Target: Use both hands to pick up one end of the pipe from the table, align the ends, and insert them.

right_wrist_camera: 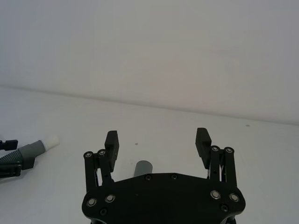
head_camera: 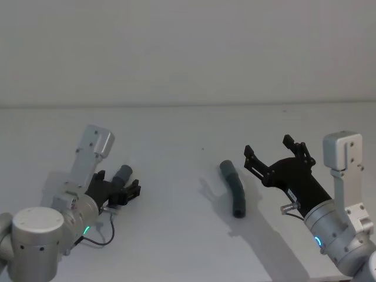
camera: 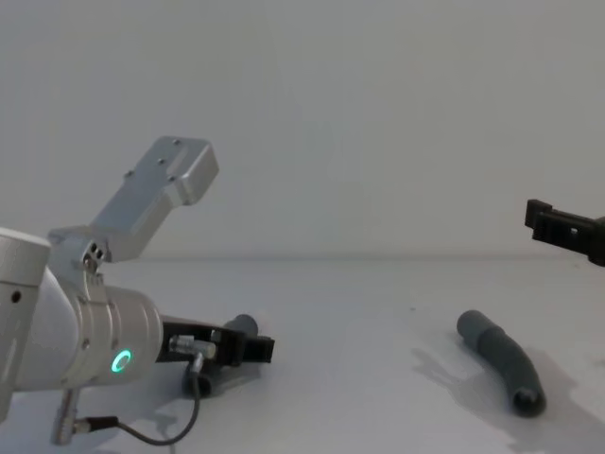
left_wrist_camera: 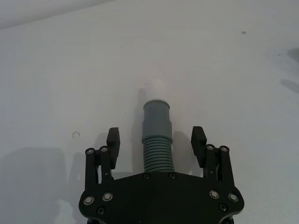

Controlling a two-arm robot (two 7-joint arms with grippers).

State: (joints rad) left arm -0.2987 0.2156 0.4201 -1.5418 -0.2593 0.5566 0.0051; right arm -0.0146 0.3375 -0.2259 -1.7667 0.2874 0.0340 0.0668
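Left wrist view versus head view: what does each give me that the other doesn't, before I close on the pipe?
Left wrist view: the ribbed pipe piece up close, with its grey cuff and white tip, lying between the fingers of the open left gripper with a gap on each side. Head view: the second pipe piece lying on the table, and the right gripper, open and raised just to its right. Both: the left gripper straddling the first piece.
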